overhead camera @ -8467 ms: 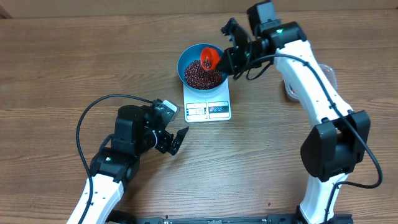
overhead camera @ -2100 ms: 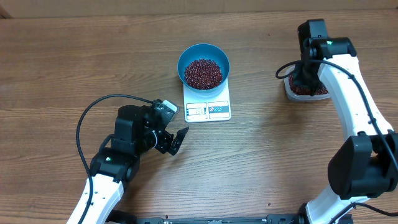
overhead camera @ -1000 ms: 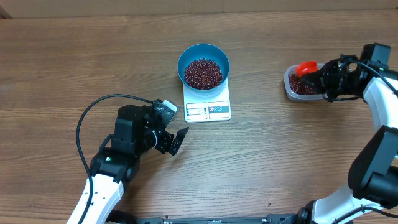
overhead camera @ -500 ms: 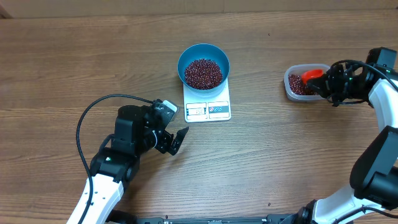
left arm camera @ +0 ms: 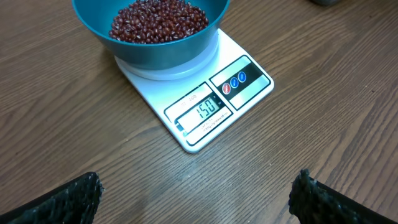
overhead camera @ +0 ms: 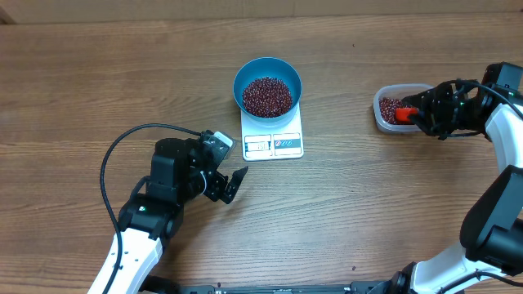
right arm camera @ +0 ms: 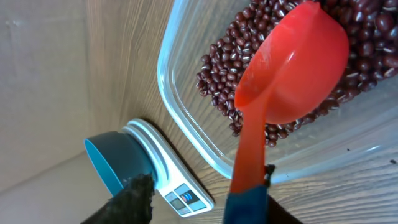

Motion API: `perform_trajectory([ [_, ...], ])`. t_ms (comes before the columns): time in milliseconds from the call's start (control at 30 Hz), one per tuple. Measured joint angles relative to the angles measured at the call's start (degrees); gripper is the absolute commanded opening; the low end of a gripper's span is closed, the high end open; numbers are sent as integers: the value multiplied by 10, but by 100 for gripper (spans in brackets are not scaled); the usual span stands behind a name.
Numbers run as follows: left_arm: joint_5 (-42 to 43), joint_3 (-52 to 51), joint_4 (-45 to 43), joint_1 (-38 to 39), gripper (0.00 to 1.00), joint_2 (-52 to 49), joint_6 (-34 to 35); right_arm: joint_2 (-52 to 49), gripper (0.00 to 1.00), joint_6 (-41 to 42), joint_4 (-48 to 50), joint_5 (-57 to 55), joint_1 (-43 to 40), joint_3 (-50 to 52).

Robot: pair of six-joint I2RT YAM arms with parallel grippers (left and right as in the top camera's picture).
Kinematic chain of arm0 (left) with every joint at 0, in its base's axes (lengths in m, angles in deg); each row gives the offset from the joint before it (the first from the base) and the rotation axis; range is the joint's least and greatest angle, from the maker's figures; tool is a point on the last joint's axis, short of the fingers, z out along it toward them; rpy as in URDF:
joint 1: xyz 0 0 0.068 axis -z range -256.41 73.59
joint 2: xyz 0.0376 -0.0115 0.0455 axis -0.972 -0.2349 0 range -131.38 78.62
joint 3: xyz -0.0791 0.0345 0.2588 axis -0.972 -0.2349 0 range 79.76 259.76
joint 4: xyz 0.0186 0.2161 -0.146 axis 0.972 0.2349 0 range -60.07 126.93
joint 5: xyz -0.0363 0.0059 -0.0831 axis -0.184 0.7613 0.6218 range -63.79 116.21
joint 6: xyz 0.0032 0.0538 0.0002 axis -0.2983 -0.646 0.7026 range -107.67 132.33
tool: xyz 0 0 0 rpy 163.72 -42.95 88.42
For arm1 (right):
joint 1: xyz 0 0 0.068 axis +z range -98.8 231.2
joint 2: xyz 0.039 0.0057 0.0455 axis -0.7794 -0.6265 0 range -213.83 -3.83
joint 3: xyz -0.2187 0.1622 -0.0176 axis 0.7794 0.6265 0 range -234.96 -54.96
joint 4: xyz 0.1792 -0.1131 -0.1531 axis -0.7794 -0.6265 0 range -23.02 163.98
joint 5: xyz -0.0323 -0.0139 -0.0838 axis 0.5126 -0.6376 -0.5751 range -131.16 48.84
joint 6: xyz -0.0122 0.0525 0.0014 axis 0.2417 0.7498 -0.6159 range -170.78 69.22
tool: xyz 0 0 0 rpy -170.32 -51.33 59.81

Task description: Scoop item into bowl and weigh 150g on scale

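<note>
Your right tool [right arm camera: 189,200] has just gone from clamped shut to parted: there is a clear gap between its fingers, and the red scoop [right arm camera: 292,62] only leans its handle against one of them, so I judge that it no longer grips the scoop. A second ago it carried that scoop above the tub [right arm camera: 180,112], well to the right of the scale [overhead camera: 273,140]. Now the scoop lies inside the tub with its cup on the spare beans. Your left tool [left arm camera: 196,205] is unchanged: fully spread and empty, hovering over the desk [overhead camera: 343,212] just in front of the scale and to its left. The bowl [overhead camera: 267,75] sits on the far end of the scale with its beans [overhead camera: 267,96] heaped inside, and the display [left arm camera: 205,110] reads 150. To my eye the target is met, and parking the scoop closes the job. You need only lift the right arm clear of the tub without dragging the scoop.
</note>
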Motion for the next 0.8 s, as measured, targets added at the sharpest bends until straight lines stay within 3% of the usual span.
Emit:
perform_trajectory([
  [100, 0, 0, 0, 0, 99, 0, 0, 0, 49, -10, -15, 0, -1, 0],
  [200, 0, 0, 0, 0, 100, 0, 0, 0, 57, -25, -40, -1, -5, 0],
  [467, 0, 0, 0, 0, 100, 0, 0, 0, 63, -69, -138, -54, -39, -1],
  [800, 0, 0, 0, 0, 100, 0, 0, 41, 73, -136, -227, -129, -55, -67],
])
